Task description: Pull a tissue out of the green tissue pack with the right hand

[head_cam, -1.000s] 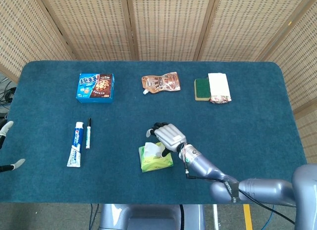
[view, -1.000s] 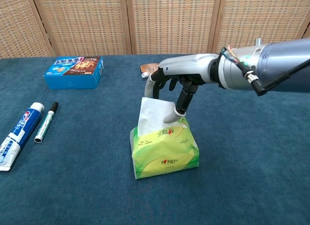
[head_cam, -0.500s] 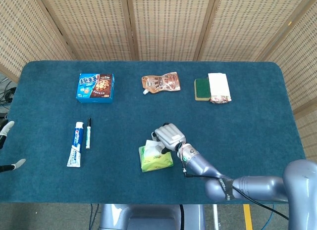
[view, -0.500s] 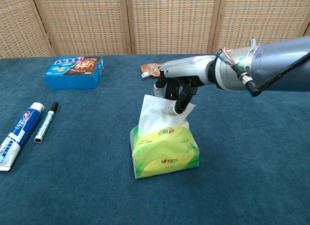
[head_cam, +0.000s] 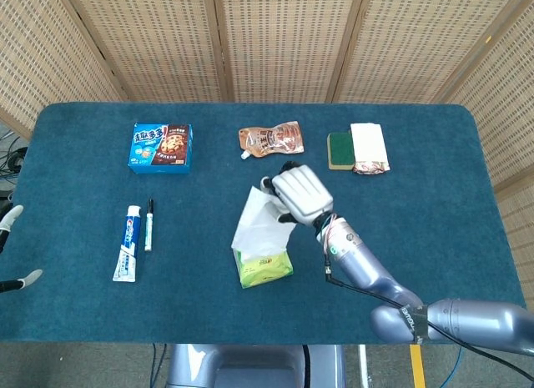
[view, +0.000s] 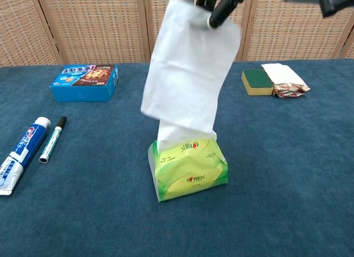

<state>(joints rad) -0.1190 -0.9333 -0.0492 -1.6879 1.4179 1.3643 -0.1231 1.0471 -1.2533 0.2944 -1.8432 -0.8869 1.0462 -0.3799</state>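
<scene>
Right hand (head_cam: 300, 194): raised well above the table, fingers pinching the top edge of the tissue (view: 191, 74)
Tissue: hangs full-length from the hand, its lower end at the slot of the green tissue pack (view: 188, 169); whether it is free cannot be told
Pack: upright on the blue table (head_cam: 417, 179)
Left hand (head_cam: 10, 248): only fingertips at the frame edge, open and empty
Left to do: lift a little higher to clear the slot

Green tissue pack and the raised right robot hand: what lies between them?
Only the white tissue, stretched from the right robot hand down into the green tissue pack; clearest in the chest view.
</scene>
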